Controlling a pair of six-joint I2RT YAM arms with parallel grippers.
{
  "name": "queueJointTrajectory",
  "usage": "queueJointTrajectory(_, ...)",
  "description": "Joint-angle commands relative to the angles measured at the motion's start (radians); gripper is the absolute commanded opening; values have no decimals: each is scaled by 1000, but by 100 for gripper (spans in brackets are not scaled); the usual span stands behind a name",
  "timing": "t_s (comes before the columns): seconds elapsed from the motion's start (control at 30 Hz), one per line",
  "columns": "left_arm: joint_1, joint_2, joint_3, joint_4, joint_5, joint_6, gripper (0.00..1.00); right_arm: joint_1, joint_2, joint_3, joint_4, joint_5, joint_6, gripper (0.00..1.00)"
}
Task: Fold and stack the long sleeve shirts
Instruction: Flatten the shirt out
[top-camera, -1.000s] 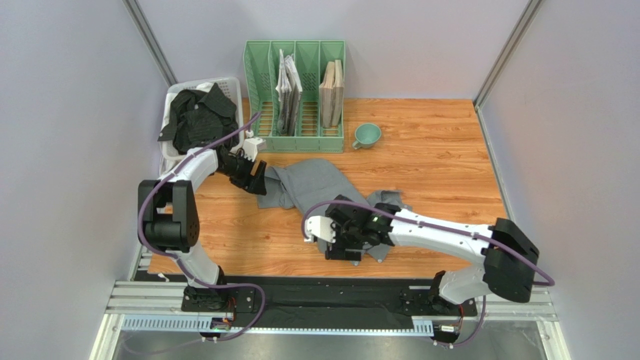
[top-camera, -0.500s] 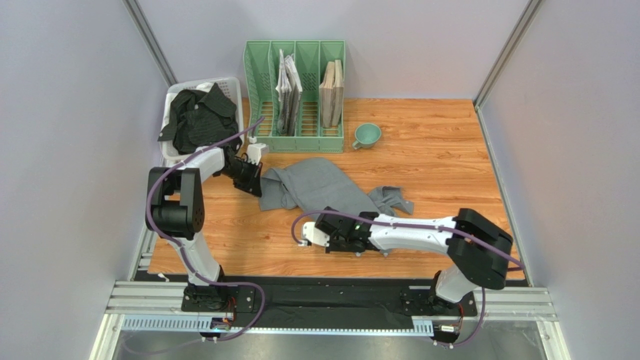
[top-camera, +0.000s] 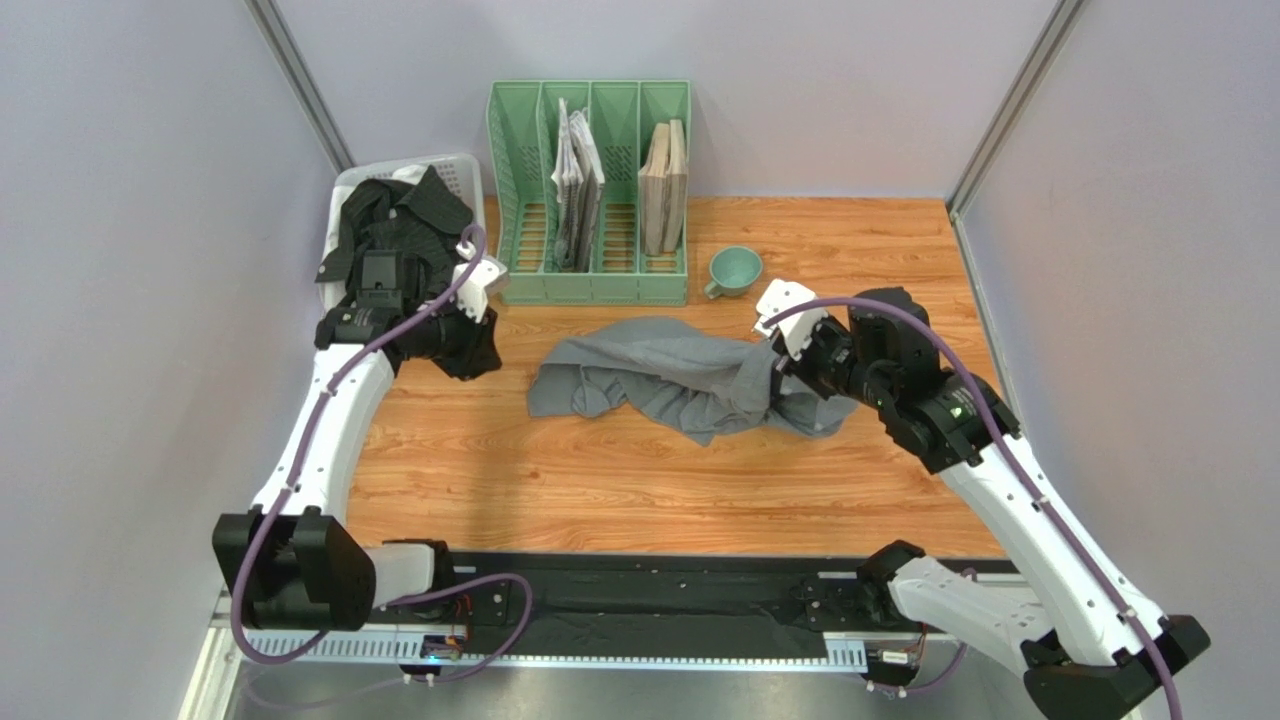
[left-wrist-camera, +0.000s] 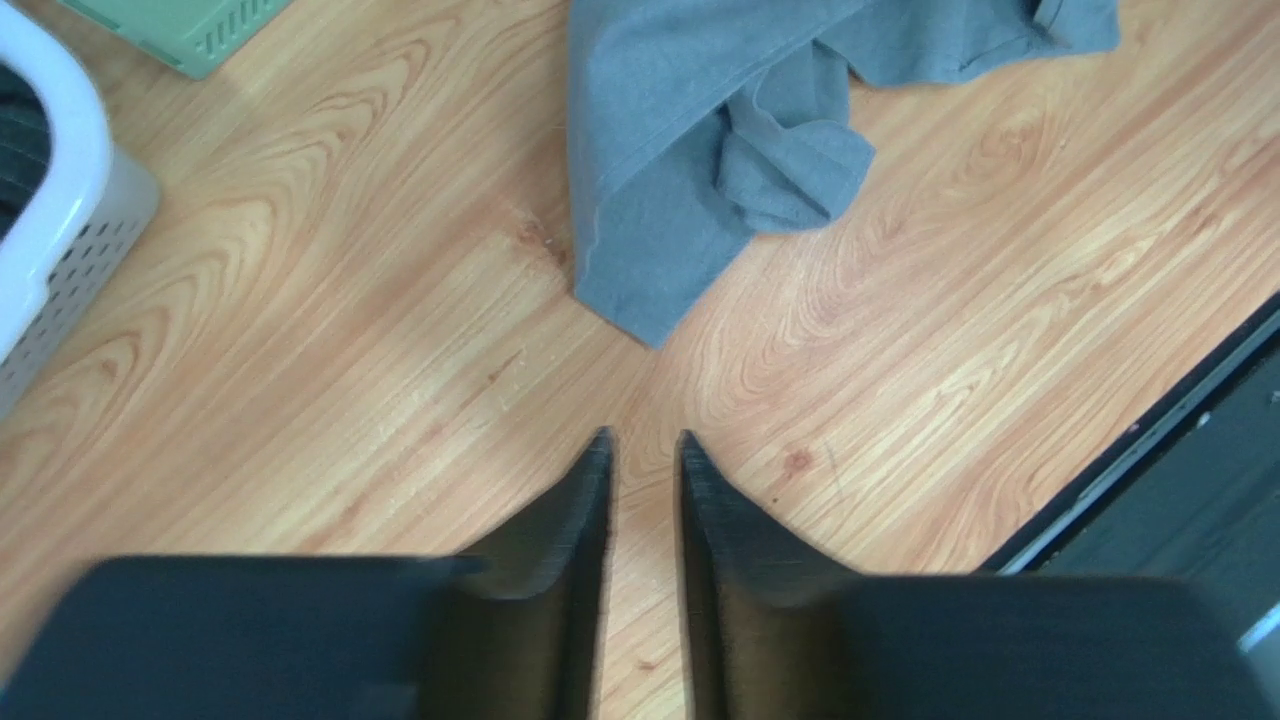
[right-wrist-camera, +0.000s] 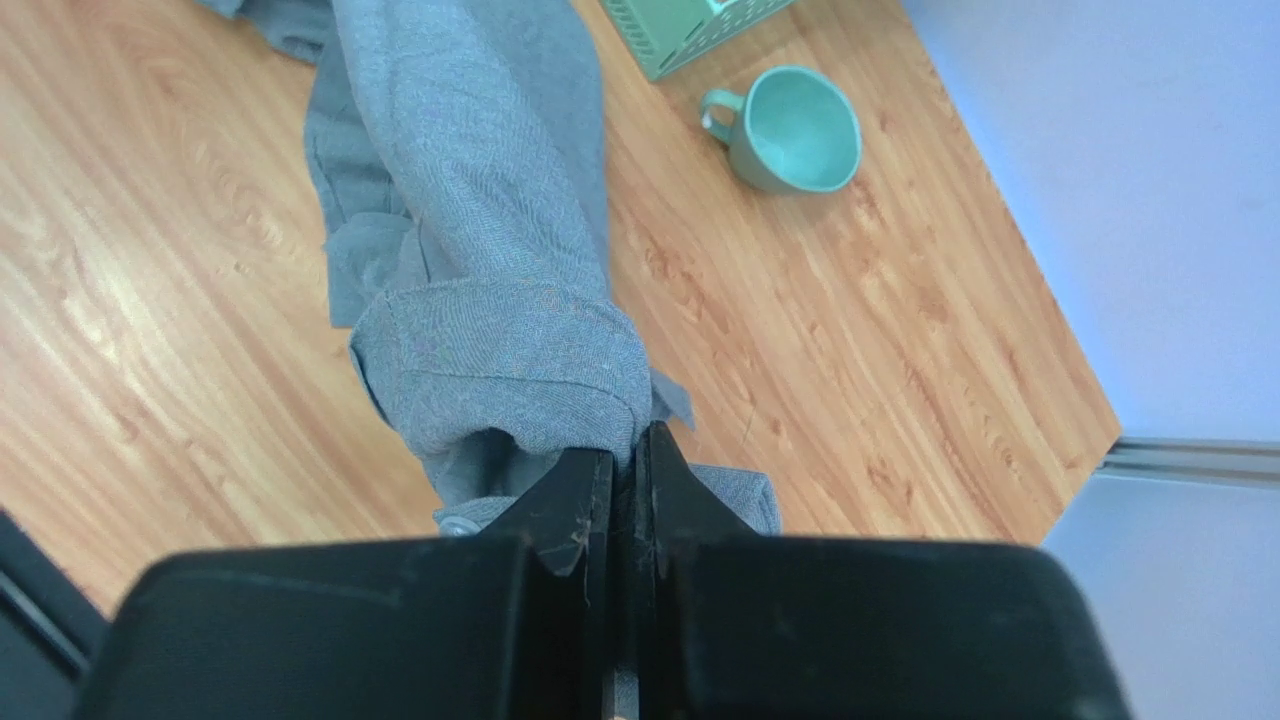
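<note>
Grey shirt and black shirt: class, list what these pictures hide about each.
1. Grey shirt: top view, its pinched end lies under the right hand; left wrist view, cut by the top edge.
2. Black shirt: top view, heaped in the white basket, stripes too small, left arm covers its near part.

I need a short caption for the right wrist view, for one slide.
Right gripper shut on a bunched fold of the grey shirt, teal cup on the wooden table beyond.
</note>
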Motion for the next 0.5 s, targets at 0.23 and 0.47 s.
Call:
queueJointTrajectory(0.23,-128,292,-74,273,-122,-114,74,-274,125,64,-42,-250,144,0)
queueJointTrajectory(0.47,-158,484,29,342,-169,-146,72,-276,116,80,-49,-267,152,0)
